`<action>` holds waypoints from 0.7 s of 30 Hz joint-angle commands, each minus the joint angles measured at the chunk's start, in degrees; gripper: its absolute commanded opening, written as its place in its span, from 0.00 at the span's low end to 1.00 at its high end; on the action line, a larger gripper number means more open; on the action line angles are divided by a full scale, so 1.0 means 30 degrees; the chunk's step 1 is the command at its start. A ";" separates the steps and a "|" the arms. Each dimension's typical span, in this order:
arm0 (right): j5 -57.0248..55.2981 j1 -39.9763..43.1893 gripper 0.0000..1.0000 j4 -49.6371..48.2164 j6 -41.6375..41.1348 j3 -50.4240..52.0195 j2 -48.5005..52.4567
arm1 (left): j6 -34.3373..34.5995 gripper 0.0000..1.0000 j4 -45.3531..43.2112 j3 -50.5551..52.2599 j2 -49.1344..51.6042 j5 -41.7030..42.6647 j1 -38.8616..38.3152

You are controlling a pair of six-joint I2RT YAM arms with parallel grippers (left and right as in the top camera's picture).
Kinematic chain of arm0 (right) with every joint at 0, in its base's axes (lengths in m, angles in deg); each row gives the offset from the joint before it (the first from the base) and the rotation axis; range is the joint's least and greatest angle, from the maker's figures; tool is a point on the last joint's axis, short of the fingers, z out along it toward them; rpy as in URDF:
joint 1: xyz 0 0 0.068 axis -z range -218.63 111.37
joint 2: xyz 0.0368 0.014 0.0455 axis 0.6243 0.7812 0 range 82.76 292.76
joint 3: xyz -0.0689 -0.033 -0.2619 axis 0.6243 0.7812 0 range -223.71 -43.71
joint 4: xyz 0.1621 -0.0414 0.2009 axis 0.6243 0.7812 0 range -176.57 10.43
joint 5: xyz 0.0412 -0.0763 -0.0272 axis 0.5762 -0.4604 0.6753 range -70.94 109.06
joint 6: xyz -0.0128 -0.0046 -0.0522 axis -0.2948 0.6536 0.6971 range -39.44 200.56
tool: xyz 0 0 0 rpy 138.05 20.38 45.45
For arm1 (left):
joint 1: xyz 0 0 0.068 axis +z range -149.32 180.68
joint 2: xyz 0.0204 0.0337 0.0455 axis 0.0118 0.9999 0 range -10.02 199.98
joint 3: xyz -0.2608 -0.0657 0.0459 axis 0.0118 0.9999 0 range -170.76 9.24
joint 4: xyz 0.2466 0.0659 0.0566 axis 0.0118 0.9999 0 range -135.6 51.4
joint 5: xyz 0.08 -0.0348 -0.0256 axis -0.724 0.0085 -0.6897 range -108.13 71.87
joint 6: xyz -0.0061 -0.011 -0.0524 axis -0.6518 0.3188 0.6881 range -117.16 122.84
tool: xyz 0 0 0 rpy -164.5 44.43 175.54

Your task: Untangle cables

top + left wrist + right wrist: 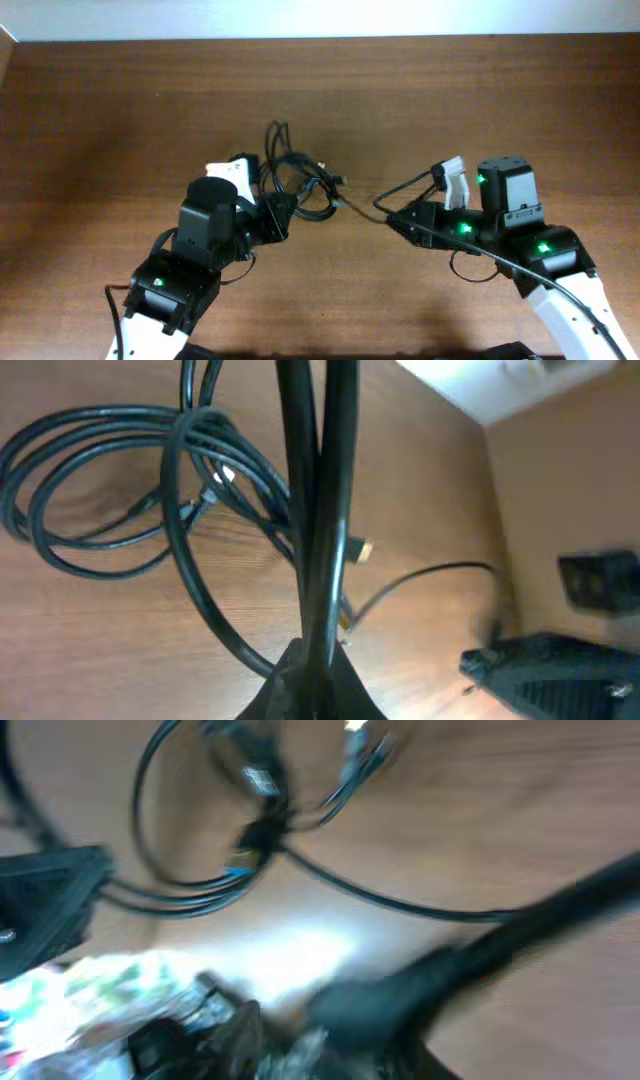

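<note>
The cables [298, 182] hang coiled just ahead of the left claw [283, 213] (fingers pressed together). One strand runs to the right claw [396, 217], whose state I cannot tell.

The cables [300, 182] hang over the table [100, 110] near its middle.

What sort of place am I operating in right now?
Likely an indoor robot workbench or lab: a wood-grain table, a plain white strip, perhaps wall, beyond it, and the cables held up before the left arm and right arm.
</note>
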State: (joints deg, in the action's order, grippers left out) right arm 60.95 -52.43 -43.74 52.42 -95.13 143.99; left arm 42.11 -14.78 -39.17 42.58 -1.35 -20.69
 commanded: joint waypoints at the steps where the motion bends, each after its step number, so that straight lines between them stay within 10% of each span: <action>1: 0.3286 0.0095 0.56 -0.0073 0.0255 -0.0080 0.0634 | -0.5544 0.68 0.0889 -0.0168 0.0189 0.0117 0.0044; 3: 0.3330 0.0095 0.66 -0.0051 0.0248 -0.0080 0.0750 | -0.5544 1.00 0.2193 -0.0168 0.1290 -0.0532 0.0044; 7: 0.2878 0.0095 0.71 -0.0066 0.0248 -0.0080 0.0750 | -0.2812 1.00 0.1960 -0.0168 0.5319 -0.0452 0.0044; 9: 0.2820 0.0095 0.71 -0.0066 0.0240 -0.0080 0.0750 | -0.2805 0.87 0.0969 -0.0168 0.6907 -0.0437 0.0044; 11: 0.2820 0.0095 0.72 -0.0066 0.0255 -0.0080 0.0750 | -0.2827 0.30 -0.0998 -0.0168 0.8794 -0.0605 0.0044; 13: 0.2295 0.0095 0.76 -0.0051 0.0321 -0.0080 0.0750 | -0.2827 0.16 -0.2266 -0.0168 1.0273 -0.0590 0.0044; 16: 0.2098 0.0095 0.76 -0.0058 0.0313 -0.0080 0.0750 | -0.2820 0.22 -0.2761 -0.0168 1.1307 -0.1763 0.0044; 19: 0.1945 0.0095 0.76 -0.0066 0.0321 -0.0080 0.0750 | -0.2820 0.47 -0.3242 -0.0168 1.1650 -0.2550 0.0044; 21: 0.1814 0.0095 0.76 -0.0066 0.0313 -0.0080 0.0750 | -0.2820 0.41 -0.4138 -0.0168 1.1650 -0.2630 0.0044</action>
State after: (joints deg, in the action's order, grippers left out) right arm 67.13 -52.43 -43.72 52.51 -95.13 146.27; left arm 33.94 -24.85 -39.41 77.11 -7.47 -20.69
